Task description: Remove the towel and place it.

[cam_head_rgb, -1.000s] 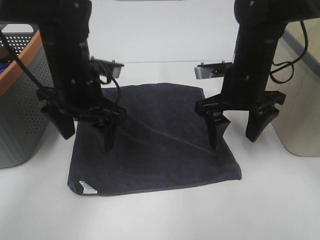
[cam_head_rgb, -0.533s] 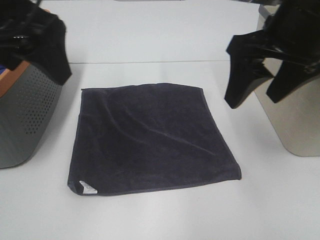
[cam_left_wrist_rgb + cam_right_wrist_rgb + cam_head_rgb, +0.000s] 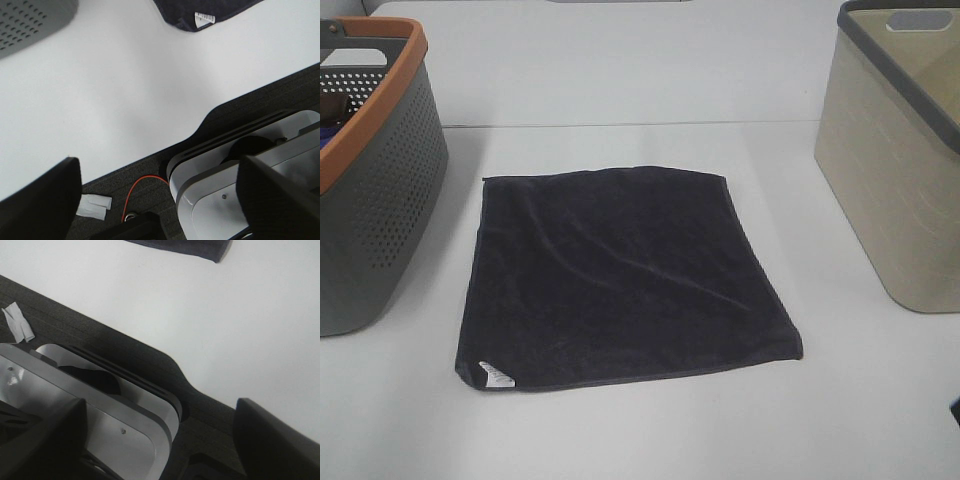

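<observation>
The towel [image 3: 620,280], dark navy and roughly square, lies flat on the white table [image 3: 650,430] between two baskets, its small white tag [image 3: 492,375] at the near left corner. Only a bit of the right arm shows at the lower right edge of the exterior high view. The left wrist view catches the towel's tagged corner [image 3: 210,9] far from my left gripper [image 3: 160,200], whose fingers [image 3: 42,200] stand wide apart with nothing between them. My right gripper [image 3: 160,440] is open and empty too, hanging past the table's front edge, and only a towel corner [image 3: 200,247] shows in its view.
A grey perforated basket with an orange rim [image 3: 390,190] stands at the table's left. At the right is a beige basket with a dark rim [image 3: 890,190]. Below the table's front edge, the wrist views show the white robot base [image 3: 260,160] and dark floor.
Both arms have pulled back from above the towel and almost left the exterior high view. The towel lies flat in the same place.
</observation>
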